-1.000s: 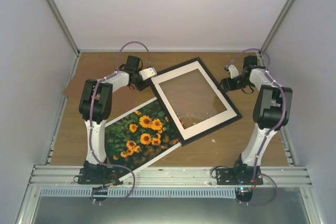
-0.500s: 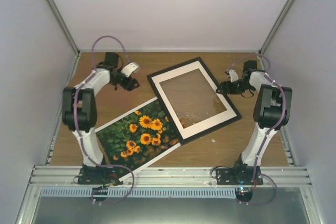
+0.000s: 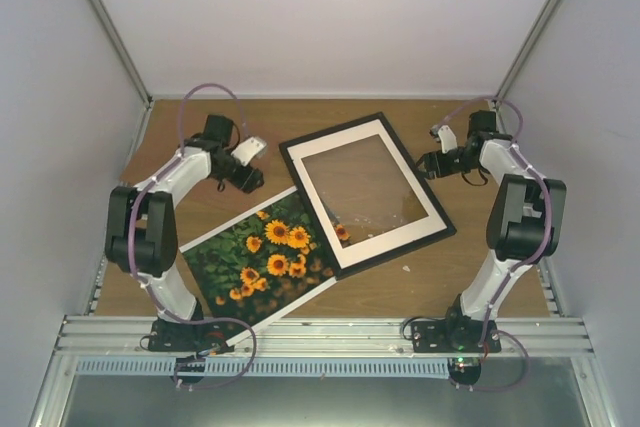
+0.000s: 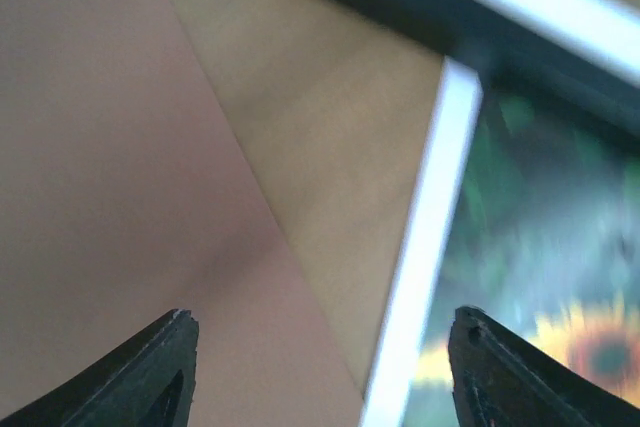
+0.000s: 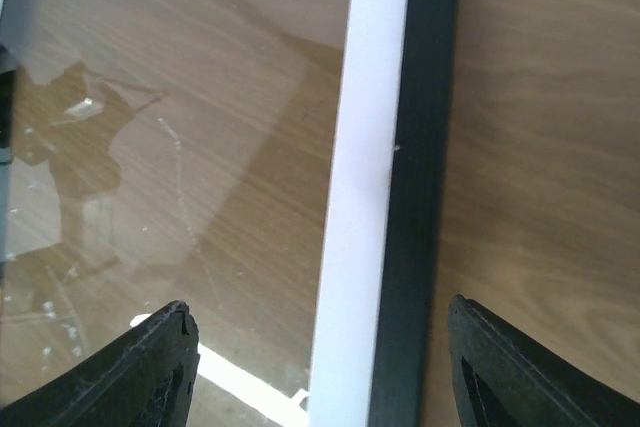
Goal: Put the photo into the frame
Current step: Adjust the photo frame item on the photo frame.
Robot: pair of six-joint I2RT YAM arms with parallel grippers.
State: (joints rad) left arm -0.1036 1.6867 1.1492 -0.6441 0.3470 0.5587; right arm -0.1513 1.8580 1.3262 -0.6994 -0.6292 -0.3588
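Overhead view: even, soft light, slightly hazy. Left wrist view: photo (image 4: 540, 247) blurred. Right wrist view: sharp, reflections on clear sheet (image 5: 150, 147).

The photo (image 3: 262, 257) carries orange sunflowers with dark centres over deep green foliage, edged by a thin white border. The frame (image 5: 420, 147) is plain black. Inside it the mat (image 5: 365, 147) is white, and the clear sheet (image 5: 150, 147) shows wood grain beneath, flecked with pale specks and streaks. The table (image 3: 470, 277) is warm brown wood grain. The left arm (image 3: 178, 169) and right arm (image 3: 488, 275) are white with black joints and lilac cables (image 3: 208, 86). The walls (image 3: 320, 17) are pale grey.
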